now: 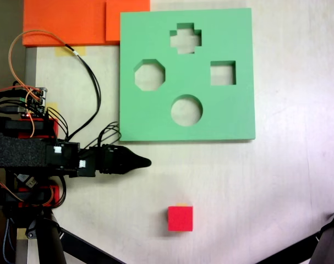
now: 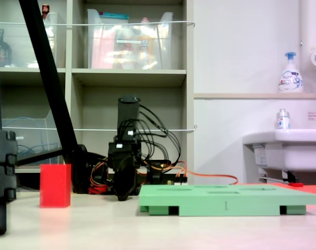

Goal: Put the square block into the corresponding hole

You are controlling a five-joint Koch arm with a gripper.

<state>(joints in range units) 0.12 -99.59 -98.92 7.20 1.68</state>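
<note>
The square block (image 1: 180,218) is a small red cube standing on the white table near the front, apart from everything; in the low fixed view the square block (image 2: 55,185) stands at the left. The green foam board (image 1: 233,115) lies flat at the back, and the corresponding hole (image 1: 223,73) is the square cut-out on its right side. My gripper (image 1: 147,162) lies low just off the board's front left corner, left of and behind the block. Its jaws taper to a single black point with nothing between them. In the low fixed view the gripper (image 2: 124,196) hangs close to the table beside the board (image 2: 225,198).
The board also has a cross cut-out (image 1: 185,38), an octagonal cut-out (image 1: 149,75) and a round cut-out (image 1: 186,110). Orange foam sheets (image 1: 67,22) lie at the back left. Black tripod legs (image 1: 73,242) cross the front corners. Loose cables (image 1: 89,71) loop beside the arm's base.
</note>
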